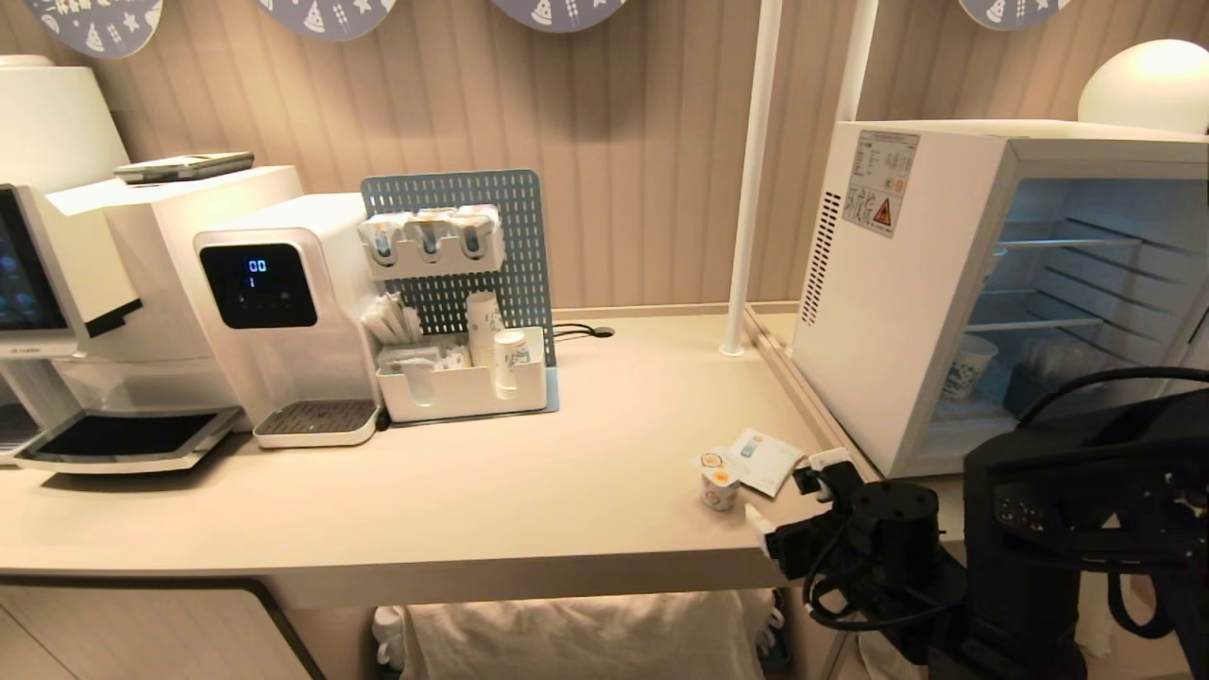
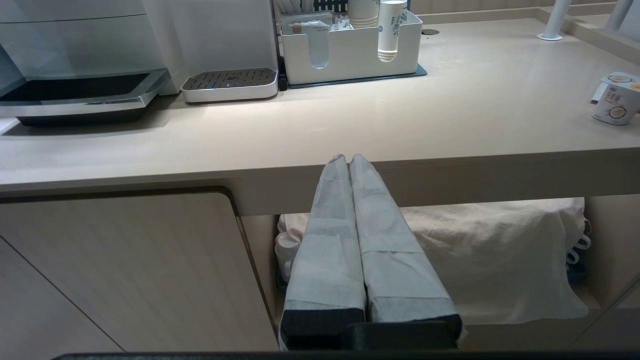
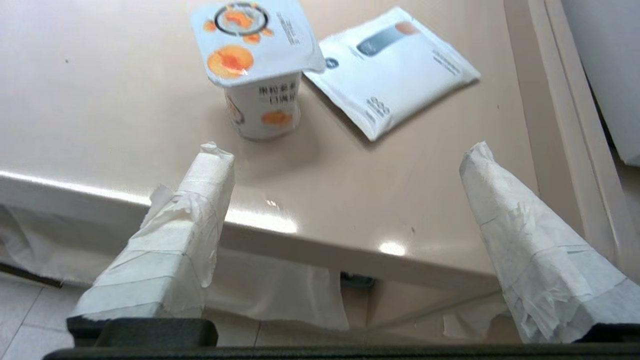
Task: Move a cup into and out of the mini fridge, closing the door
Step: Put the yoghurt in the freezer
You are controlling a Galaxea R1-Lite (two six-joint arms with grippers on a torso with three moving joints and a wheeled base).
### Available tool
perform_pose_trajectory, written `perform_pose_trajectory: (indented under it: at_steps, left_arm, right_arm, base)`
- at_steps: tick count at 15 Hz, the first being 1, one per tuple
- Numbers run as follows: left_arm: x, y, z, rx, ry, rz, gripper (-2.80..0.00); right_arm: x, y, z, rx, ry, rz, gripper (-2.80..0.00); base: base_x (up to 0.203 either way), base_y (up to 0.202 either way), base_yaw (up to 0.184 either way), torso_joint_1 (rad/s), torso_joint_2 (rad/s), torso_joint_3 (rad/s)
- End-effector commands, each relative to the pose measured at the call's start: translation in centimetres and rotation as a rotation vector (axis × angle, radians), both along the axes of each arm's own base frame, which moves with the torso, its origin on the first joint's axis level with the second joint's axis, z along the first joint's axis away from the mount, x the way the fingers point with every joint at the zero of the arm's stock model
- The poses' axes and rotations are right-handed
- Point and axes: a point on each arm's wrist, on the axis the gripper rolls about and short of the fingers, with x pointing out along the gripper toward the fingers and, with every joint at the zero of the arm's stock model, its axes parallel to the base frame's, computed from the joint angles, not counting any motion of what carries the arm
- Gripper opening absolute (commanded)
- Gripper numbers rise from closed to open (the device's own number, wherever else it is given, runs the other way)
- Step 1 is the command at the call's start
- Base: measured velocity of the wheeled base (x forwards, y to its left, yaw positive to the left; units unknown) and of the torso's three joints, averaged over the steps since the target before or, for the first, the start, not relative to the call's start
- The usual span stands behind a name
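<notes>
Beige vertical-ribbed wall panelling behind, blue-grey round paper decorations along its top edge. Long beige smooth countertop, pale wood-grain cabinet door under it on the left, crumpled cream cloth in the open space below. Two white round vertical poles rise from the counter. Glowing white globe lamp at upper right, warm light. Blue-grey perforated pegboard panel stands against the wall.

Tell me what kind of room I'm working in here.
Probably a self-serve drinks corner in an office or café: a drinks machine beside a caddy of paper cups on the counter, plus an open mini fridge.
</notes>
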Motion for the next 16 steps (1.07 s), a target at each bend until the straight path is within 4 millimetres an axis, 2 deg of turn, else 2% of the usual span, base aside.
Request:
perform_pose_trajectory:
  at_steps: [1,6,12,16]
  left_arm:
    - [0.0,0.0,0.0,-0.005,0.000,0.000,-2.80]
    - [0.0,0.0,0.0,-0.010,0.000,0.000,-2.80]
    - [0.0,0.0,0.0,-0.013,0.000,0.002,-2.80]
    - [0.0,0.0,0.0,-0.025,0.000,0.002,-2.80]
  right_arm:
    - [1.0,0.6,-0.8,-0.008,-0.018,0.001,0.00]
    - [2.0,1.5,-0.9,-0.015,-0.032,0.009,0.00]
    - [4.3,3.1,-0.7,0.009,-0.019,0.018,0.00]
    - [5.9,3.9,-1.5,0.025,0.014,0.029,0.00]
  base:
    - [0.000,0.000,0.000,0.000,0.00,0.000]
    - [0.000,0.000,0.000,0.000,0.00,0.000]
    - [0.000,0.000,0.000,0.000,0.00,0.000]
    - [0.000,0.000,0.000,0.000,0.00,0.000]
